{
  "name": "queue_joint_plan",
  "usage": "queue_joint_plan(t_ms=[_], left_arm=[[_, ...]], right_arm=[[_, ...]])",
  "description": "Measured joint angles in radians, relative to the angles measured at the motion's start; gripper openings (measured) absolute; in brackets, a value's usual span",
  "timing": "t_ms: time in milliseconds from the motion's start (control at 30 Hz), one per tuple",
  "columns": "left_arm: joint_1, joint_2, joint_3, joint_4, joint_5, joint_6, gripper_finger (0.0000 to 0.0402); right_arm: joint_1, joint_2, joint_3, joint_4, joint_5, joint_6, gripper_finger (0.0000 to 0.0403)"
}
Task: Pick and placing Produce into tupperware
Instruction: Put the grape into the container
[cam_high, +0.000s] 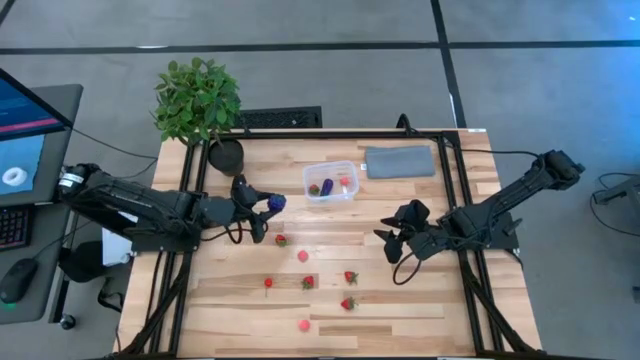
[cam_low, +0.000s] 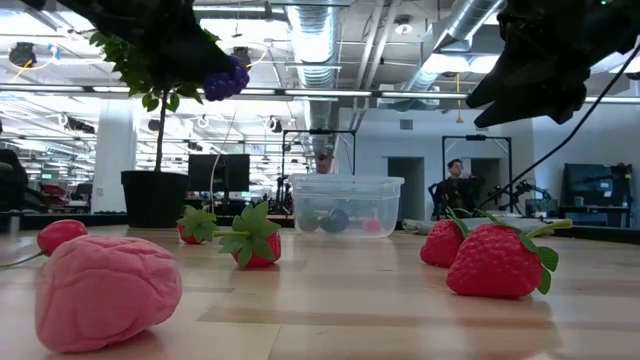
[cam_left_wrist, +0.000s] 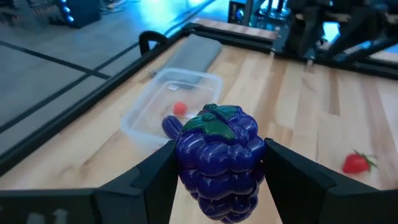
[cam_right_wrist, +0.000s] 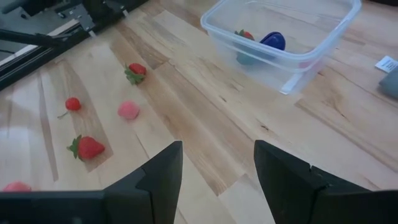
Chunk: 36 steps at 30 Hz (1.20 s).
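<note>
Clearly the left gripper (cam_high: 268, 208) is pinching a purple grape cluster (cam_left_wrist: 217, 158) between its two fingers, green cap up, lifted clear of the table (cam_high: 420, 300); in the low view the cluster hangs well above the wood. That height probably serves to carry it over the wall of the tupperware (cam_high: 331, 181) rather than push it along the boards. In the high view the clear box lies at about two o'clock from this gripper, near but not under it, so the piece looks to be on its way and not yet over the opening. The box already holds a strawberry, a dark purple piece and a small red piece.

The right gripper (cam_high: 392, 243) hangs with its fingers spread and nothing between them, above bare wood, with the tupperware at about eleven o'clock from it. It seems to be waiting.

Loose produce (cam_high: 306, 283) lies scattered across the table: from the left gripper, the nearest strawberry (cam_high: 281, 240) sits close at about five o'clock, the rest farther off between four and six o'clock.
</note>
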Motion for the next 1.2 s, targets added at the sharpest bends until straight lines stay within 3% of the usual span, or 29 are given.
queue_joint_plan(t_ms=[367,933,1200], left_arm=[[0.103,0.070,0.000,0.115,0.100,0.017,0.0203],[0.176,0.364,0.053,0.425,0.152,0.024,0.0203],[0.234,0.519,0.152,0.436,0.205,0.030,0.0203]], right_arm=[[0.000,0.000,0.000,0.000,0.000,-0.002,0.0221],[0.002,0.000,0.000,0.005,0.000,0.005,0.0221],[0.002,0.000,0.000,0.005,0.000,0.006,0.0221]])
